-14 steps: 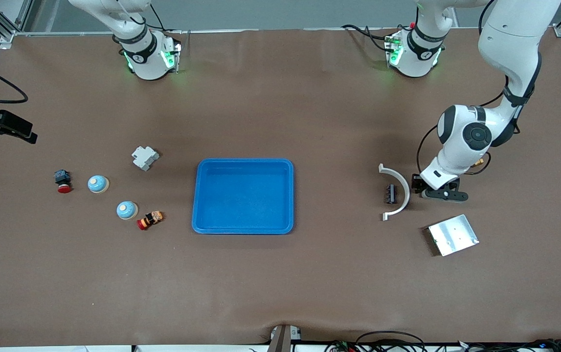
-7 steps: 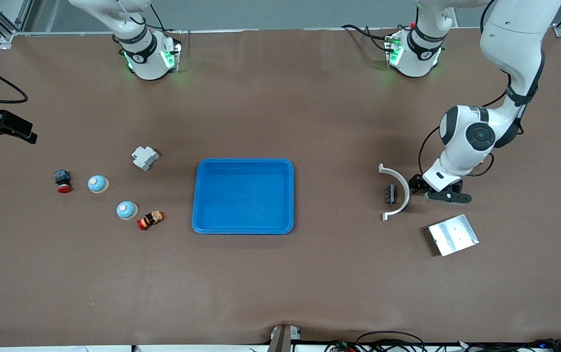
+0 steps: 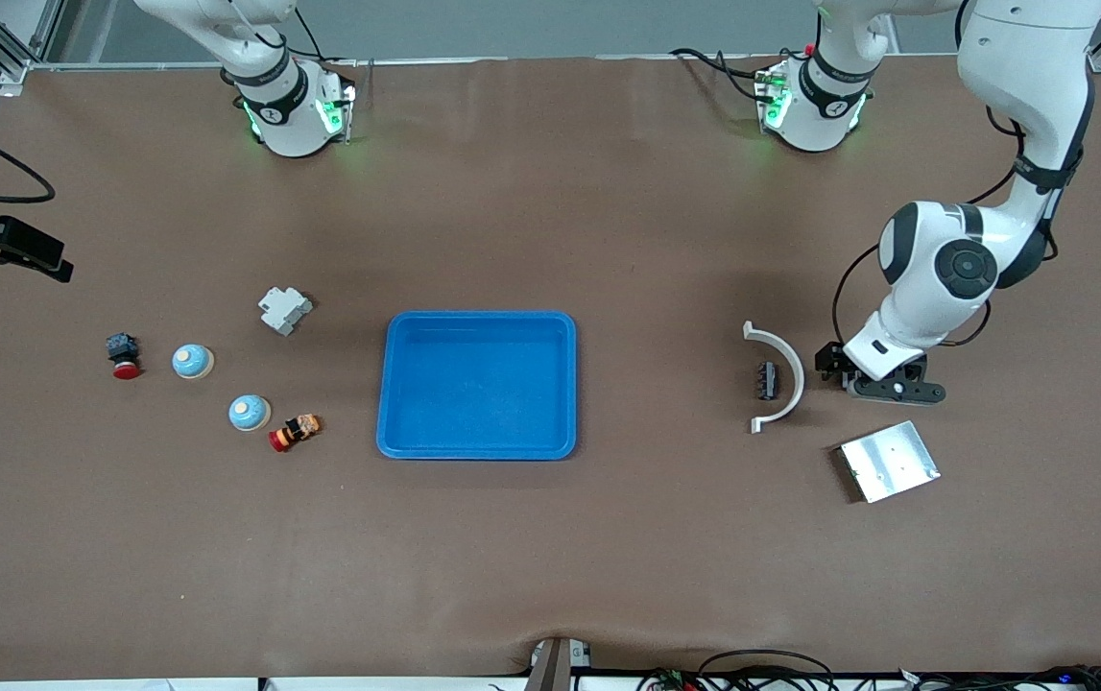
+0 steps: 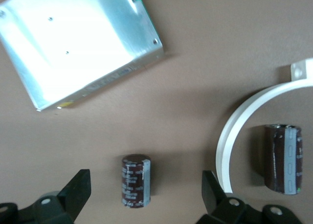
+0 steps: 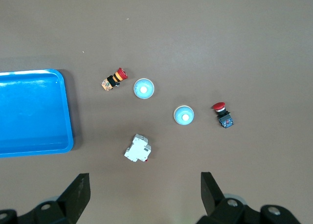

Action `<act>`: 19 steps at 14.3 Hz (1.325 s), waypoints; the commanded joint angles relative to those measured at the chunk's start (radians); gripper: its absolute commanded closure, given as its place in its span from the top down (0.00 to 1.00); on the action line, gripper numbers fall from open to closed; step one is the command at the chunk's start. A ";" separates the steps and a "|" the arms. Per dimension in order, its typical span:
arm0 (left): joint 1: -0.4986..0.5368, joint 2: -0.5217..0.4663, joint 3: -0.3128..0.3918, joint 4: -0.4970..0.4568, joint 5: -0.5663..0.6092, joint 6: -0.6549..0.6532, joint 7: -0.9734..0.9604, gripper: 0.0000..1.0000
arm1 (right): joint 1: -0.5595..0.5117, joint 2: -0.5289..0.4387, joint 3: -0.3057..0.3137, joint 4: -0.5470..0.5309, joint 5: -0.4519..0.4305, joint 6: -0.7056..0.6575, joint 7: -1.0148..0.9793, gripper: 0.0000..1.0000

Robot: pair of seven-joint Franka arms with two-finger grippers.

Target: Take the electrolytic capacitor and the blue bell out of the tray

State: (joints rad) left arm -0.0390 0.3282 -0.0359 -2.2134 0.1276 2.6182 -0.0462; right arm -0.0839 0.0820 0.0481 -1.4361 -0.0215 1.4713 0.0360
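A dark brown capacitor (image 4: 135, 180) lies on the table between the spread fingers of my left gripper (image 4: 145, 187), untouched. In the front view that gripper (image 3: 848, 369) hangs low beside the white bracket and hides this capacitor. A second capacitor (image 3: 767, 381) lies inside the bracket's curve and also shows in the left wrist view (image 4: 282, 158). Two light-blue bells (image 3: 193, 361) (image 3: 250, 413) sit toward the right arm's end; the right wrist view shows both (image 5: 184, 115) (image 5: 144, 88). My right gripper (image 5: 145, 189) is open and empty, high over that end. The blue tray (image 3: 478, 315) is empty.
A white curved bracket (image 3: 780, 379) and a metal plate (image 3: 889, 461) lie by the left gripper. A white breaker (image 3: 284, 309) and two red push buttons (image 3: 123, 355) (image 3: 294, 432) lie around the bells.
My left gripper has shifted a little toward the left arm's end of the table, away from the white bracket. Nothing on the table has moved.
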 commanded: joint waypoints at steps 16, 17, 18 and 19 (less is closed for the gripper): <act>0.004 -0.038 -0.082 0.424 -0.106 -0.487 -0.187 1.00 | -0.013 -0.005 0.000 -0.006 0.035 0.014 0.012 1.00; 0.008 -0.047 -0.096 0.460 -0.106 -0.530 -0.179 1.00 | -0.011 -0.005 0.000 -0.006 0.035 0.014 0.012 1.00; 0.007 -0.060 -0.099 0.480 -0.099 -0.555 -0.173 1.00 | -0.011 -0.004 0.000 -0.006 0.035 0.015 0.012 1.00; 0.007 -0.073 -0.099 0.492 -0.095 -0.567 -0.160 1.00 | -0.008 -0.005 0.000 -0.006 0.035 0.014 0.012 1.00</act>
State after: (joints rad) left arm -0.0398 0.2800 -0.1234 -1.7562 0.0424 2.1050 -0.2415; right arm -0.0870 0.0827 0.0442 -1.4362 -0.0031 1.4790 0.0361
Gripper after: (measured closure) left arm 0.000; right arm 0.000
